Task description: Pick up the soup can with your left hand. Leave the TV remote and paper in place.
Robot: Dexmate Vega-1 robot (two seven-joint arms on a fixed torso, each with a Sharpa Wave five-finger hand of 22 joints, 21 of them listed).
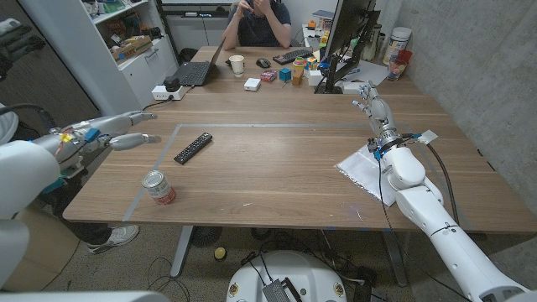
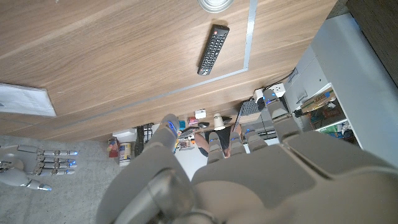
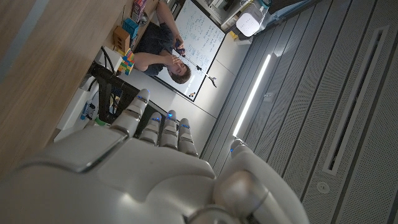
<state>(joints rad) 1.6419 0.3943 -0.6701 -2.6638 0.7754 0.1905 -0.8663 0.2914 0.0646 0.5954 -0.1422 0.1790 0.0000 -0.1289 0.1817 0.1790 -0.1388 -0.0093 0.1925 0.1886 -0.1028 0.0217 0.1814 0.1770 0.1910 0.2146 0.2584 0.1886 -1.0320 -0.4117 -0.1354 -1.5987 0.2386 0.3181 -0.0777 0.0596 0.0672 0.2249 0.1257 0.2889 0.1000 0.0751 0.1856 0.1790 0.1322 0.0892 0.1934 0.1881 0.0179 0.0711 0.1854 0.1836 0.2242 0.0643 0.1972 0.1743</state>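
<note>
The soup can (image 1: 158, 187) stands upright near the table's front left, red label with a silver end; its silver end (image 2: 215, 4) peeks in at the edge of the left wrist view. My left hand (image 1: 117, 134) hovers above the table's left edge, behind and left of the can, fingers spread and holding nothing. The black TV remote (image 1: 193, 148) (image 2: 212, 49) lies between hand and table centre. The crumpled white paper (image 1: 362, 170) (image 2: 25, 99) sits at the right under my right forearm. My right hand (image 1: 372, 105) (image 2: 38, 165) is raised with fingers apart, empty.
A taped rectangle outline (image 1: 252, 126) marks the tabletop. At the far edge stand a laptop (image 1: 197, 71), a paper cup (image 1: 237, 65), small blocks, a keyboard and a monitor (image 1: 348, 38). A person (image 1: 260, 21) sits behind the table. A shelf unit (image 1: 138, 42) stands at back left.
</note>
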